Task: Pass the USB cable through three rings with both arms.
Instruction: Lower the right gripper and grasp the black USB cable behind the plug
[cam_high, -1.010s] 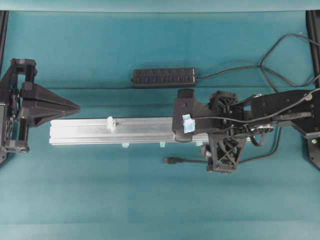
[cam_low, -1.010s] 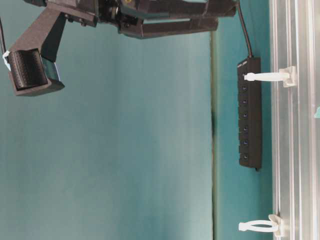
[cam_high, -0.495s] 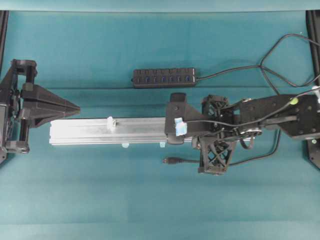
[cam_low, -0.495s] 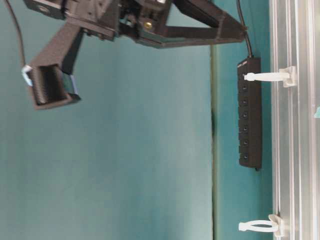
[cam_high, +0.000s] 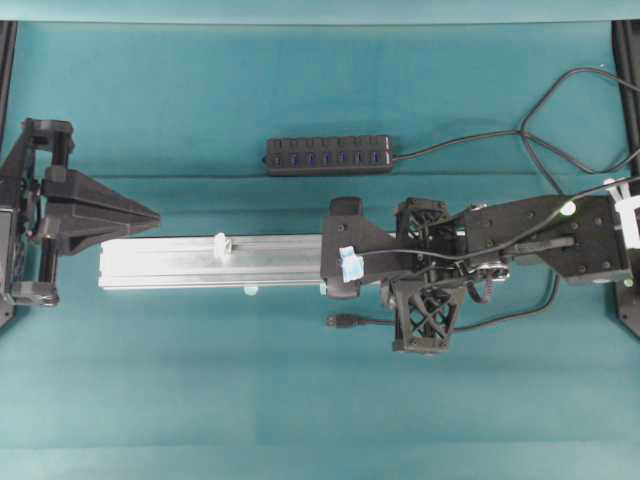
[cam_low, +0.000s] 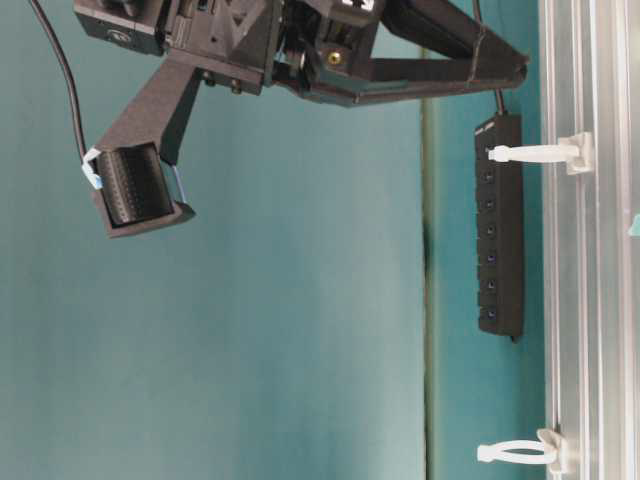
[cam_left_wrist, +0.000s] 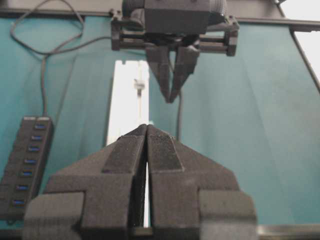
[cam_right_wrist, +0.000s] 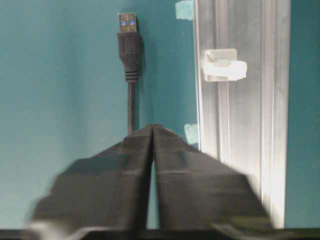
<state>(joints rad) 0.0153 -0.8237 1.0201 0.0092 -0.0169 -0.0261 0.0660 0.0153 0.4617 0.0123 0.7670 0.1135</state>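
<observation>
The USB cable's plug (cam_high: 340, 321) lies on the teal mat just in front of the silver rail (cam_high: 170, 262), and its black cord runs right under my right arm. My right gripper (cam_high: 333, 250) hangs above the mat just in front of the rail's right part. In the right wrist view this gripper (cam_right_wrist: 152, 127) is shut and empty. The plug (cam_right_wrist: 128, 40) lies ahead of it, and one white ring (cam_right_wrist: 225, 70) stands on the rail to the right. Another ring (cam_high: 221, 244) shows further left on the rail. My left gripper (cam_high: 155, 215) rests shut and empty off the rail's left end.
A black multi-port hub (cam_high: 328, 155) lies behind the rail, its cord looping off to the right. Pale blue tape tabs (cam_high: 250, 291) stick out at the rail's front edge. The table-level view shows two rings (cam_low: 530, 153) (cam_low: 515, 452) standing up from the rail.
My right arm has slid left along the rail, its gripper now further left, in front of the rail. The plug, the cord and my left arm have stayed put.
</observation>
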